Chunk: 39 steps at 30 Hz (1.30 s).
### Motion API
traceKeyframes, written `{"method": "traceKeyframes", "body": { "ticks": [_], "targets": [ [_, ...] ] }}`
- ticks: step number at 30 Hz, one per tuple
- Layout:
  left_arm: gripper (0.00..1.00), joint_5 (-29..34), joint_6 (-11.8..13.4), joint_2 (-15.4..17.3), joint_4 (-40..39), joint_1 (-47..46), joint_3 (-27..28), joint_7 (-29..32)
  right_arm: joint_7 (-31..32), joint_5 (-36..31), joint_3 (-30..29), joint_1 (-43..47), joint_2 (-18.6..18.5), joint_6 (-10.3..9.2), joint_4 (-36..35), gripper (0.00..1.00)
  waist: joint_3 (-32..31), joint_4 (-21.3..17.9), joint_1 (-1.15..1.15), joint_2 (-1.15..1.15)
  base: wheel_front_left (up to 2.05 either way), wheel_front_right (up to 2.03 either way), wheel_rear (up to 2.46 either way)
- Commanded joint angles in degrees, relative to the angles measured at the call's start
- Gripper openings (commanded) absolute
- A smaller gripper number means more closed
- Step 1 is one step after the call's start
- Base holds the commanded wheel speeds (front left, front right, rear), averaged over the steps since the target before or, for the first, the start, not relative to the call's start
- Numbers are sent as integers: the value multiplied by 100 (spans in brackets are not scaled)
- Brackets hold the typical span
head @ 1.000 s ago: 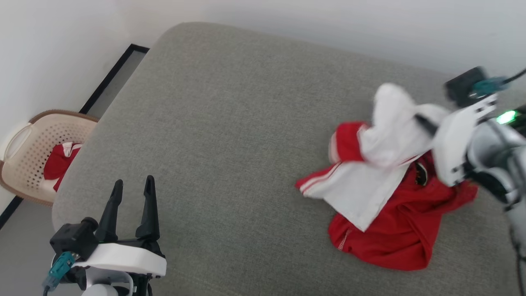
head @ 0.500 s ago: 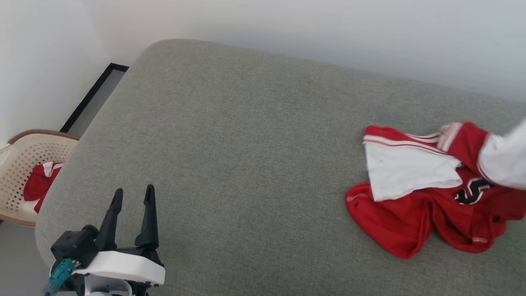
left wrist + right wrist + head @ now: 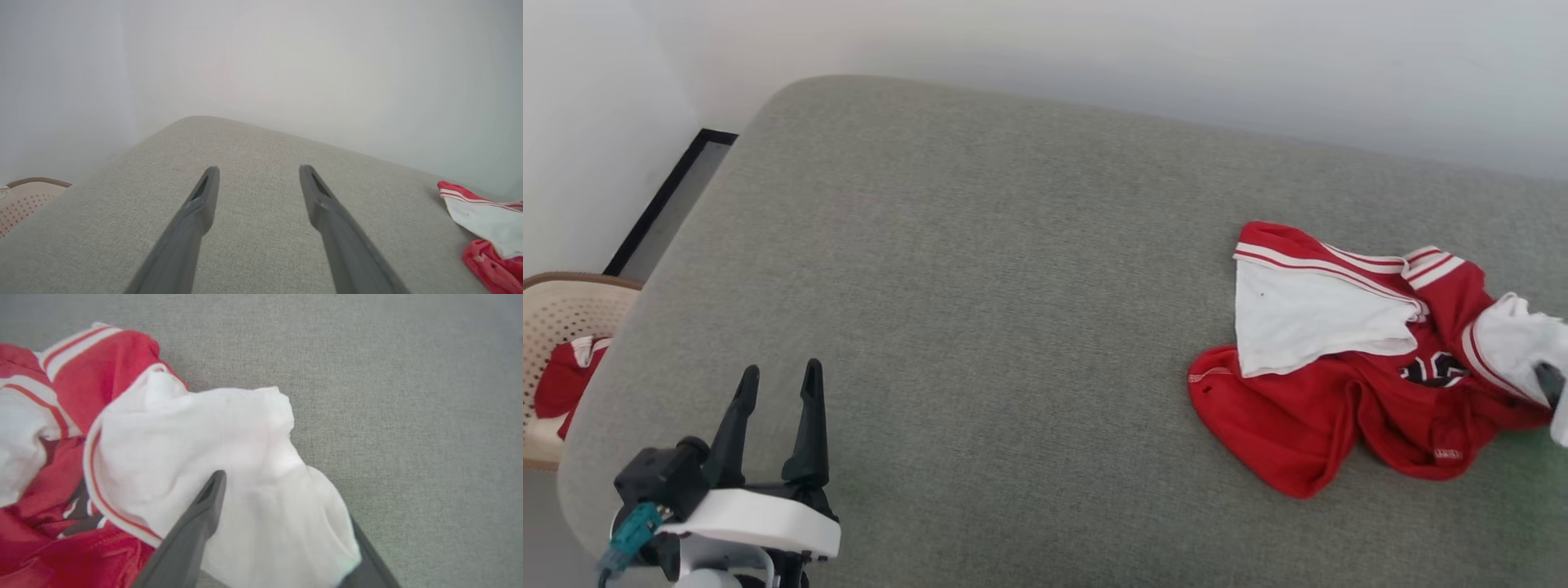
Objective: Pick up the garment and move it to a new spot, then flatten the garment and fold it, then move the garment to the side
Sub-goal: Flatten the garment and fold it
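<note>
Head view: a wide grey woven-fabric upholstered surface [image 3: 980,269] spreads below a plain white wall [image 3: 1094,41]. The garment [image 3: 1307,416], a bright red thin T-shirt with white short sleeves and red-and-white striped trim, lies crumpled at the right side of that surface. One white sleeve is laid flat across its upper left. A dark printed emblem [image 3: 1433,371] peeks out of the red folds. The other white sleeve is bunched at the right picture edge, where a dark finger of the right gripper [image 3: 1552,388] touches it. The left gripper [image 3: 780,371] sits at the lower left, well apart from the shirt. Its jaws are spread and nothing is between them. Off the surface's left end stands a beige perforated plastic basket [image 3: 572,306] holding a red-and-white cloth [image 3: 560,380], with a black skirting strip [image 3: 662,204] running along the floor behind it

Left wrist view: the two long dark fingers [image 3: 196,216] of the left gripper [image 3: 258,171] stand wide apart above bare grey fabric. The basket's rim [image 3: 32,182] shows at the far left. A white sleeve with striped trim and a red fold of the garment [image 3: 486,216] show at the far right

Right wrist view: the bunched white sleeve of the garment [image 3: 184,428] lies over and between the jaws of the right gripper [image 3: 271,490]. Those jaws stand spread rather than pinched on the cloth, and the far fingertip is hidden under the sleeve. Red folds and striped trim lie to the left, grey fabric to the right
</note>
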Motion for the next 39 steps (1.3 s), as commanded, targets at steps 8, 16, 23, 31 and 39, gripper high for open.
{"method": "traceKeyframes", "body": {
  "ticks": [8,16,23,31,39],
  "targets": [
    [100,-375,-17,503,62,-470,-409,-32,-242,187,248,-98,110,-2,-996,100,91,-405,0,0,0,0,0],
    [100,-824,-17,1123,147,-1020,-982,-32,-1218,238,424,251,507,-2,-2062,100,151,-835,0,0,0,0,0],
    [100,-1578,-17,1888,340,-1778,-2016,123,-2577,-180,570,527,1114,-2,-2735,100,200,-1294,0,0,0,0,0],
    [100,-2548,-17,2602,301,-2913,-3318,1061,-4147,-907,882,817,1478,-2,-2910,100,254,-1832,0,0,0,0,0],
    [100,-3500,-17,2729,765,-4082,-4349,2736,-4797,-1304,1225,942,1640,-2,-2736,100,312,-2442,0,0,0,0,0]
  ]
}}
